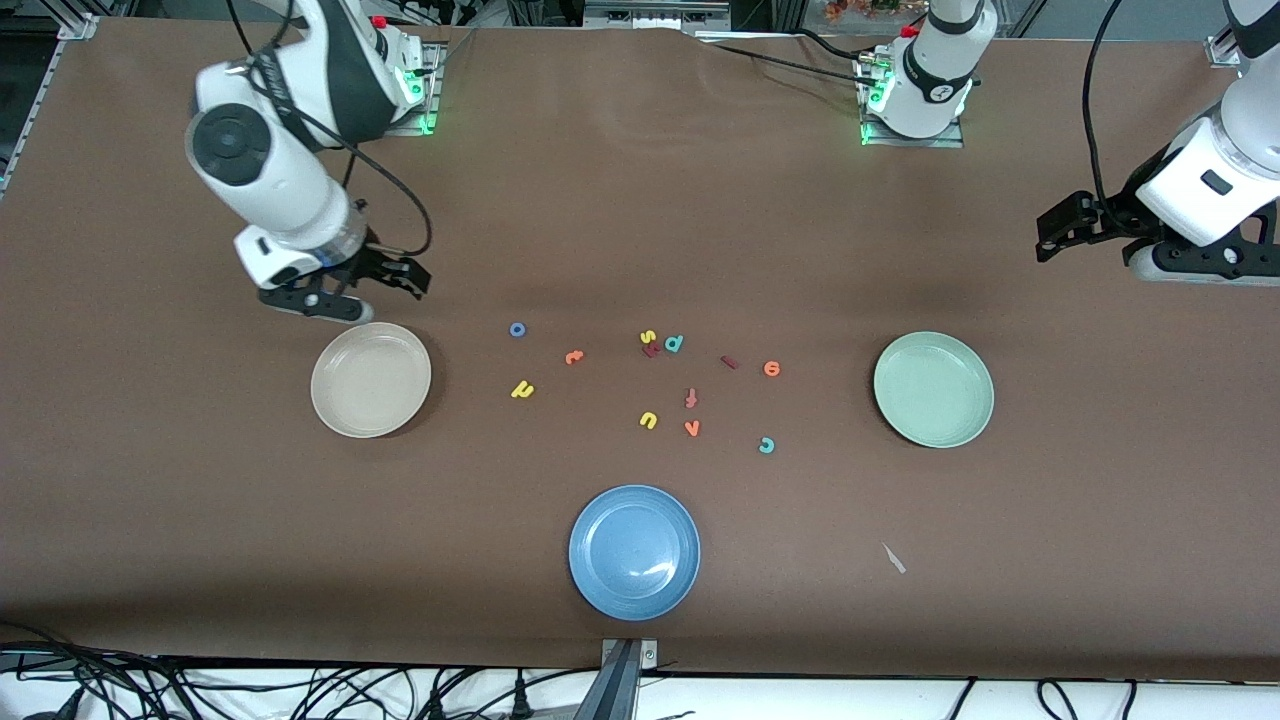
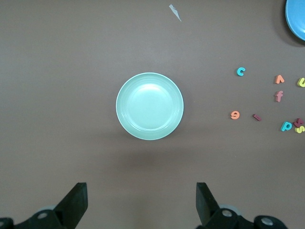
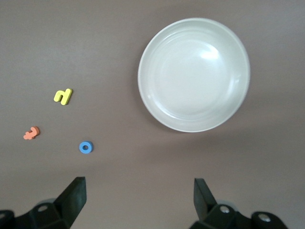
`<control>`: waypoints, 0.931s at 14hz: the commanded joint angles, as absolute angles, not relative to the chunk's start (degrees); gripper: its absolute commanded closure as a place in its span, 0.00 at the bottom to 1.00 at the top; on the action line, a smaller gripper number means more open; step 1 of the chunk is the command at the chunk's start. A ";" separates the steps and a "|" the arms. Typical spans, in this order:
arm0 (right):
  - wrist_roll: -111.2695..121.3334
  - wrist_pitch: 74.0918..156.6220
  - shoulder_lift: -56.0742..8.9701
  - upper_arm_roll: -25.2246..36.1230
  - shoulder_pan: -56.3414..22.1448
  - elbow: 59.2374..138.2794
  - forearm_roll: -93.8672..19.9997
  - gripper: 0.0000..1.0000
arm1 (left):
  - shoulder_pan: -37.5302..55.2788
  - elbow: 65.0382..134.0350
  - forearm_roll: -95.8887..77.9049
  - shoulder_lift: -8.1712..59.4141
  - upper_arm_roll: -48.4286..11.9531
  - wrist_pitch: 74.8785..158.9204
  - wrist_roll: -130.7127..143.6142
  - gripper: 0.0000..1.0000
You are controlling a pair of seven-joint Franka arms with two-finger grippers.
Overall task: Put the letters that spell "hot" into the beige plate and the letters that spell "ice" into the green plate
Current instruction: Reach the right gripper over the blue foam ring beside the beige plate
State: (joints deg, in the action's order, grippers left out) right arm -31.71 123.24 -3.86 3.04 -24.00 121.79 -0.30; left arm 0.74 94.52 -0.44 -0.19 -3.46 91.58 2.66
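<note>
On the brown table (image 1: pixel 640 200) you are looking at all three plates sitting bare, with every letter lying loose between them. Your right gripper (image 1: pixel 345 290) is hanging with its fingers spread wide and holding nothing, over the table just beside the beige plate (image 1: pixel 371 379). Your left gripper (image 1: pixel 1085 225) is waiting, fingers likewise apart and holding nothing, up over the left arm's end, well apart from the green plate (image 1: pixel 934 389). The blue o (image 1: pixel 517 329), orange t (image 1: pixel 573 356) and yellow h (image 1: pixel 522 390) are lying toward the beige plate. The dark red i (image 1: pixel 730 362), orange e (image 1: pixel 771 368) and teal c (image 1: pixel 766 446) are lying toward the green plate.
</note>
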 commanded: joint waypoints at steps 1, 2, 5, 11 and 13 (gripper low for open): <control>-33.92 129.44 -8.16 -0.07 -23.99 123.05 -1.05 0.00 | 0.97 93.60 0.70 0.09 -3.43 91.05 2.02 0.00; -35.75 131.99 -10.09 -1.74 -23.99 123.31 -1.14 0.00 | 0.79 93.69 0.70 0.09 -3.34 90.88 2.02 0.00; -40.51 140.25 -14.49 -4.21 -24.35 124.80 -1.05 0.00 | 0.79 93.69 0.62 0.09 -3.34 90.88 2.02 0.00; -44.56 150.90 -23.11 -6.86 -25.13 124.98 -1.05 0.00 | 0.88 93.69 0.70 0.09 -3.34 90.88 2.02 0.00; -44.47 151.08 -24.34 -6.94 -25.22 124.28 -0.79 0.00 | 0.88 93.69 0.70 0.09 -3.34 90.88 2.02 0.00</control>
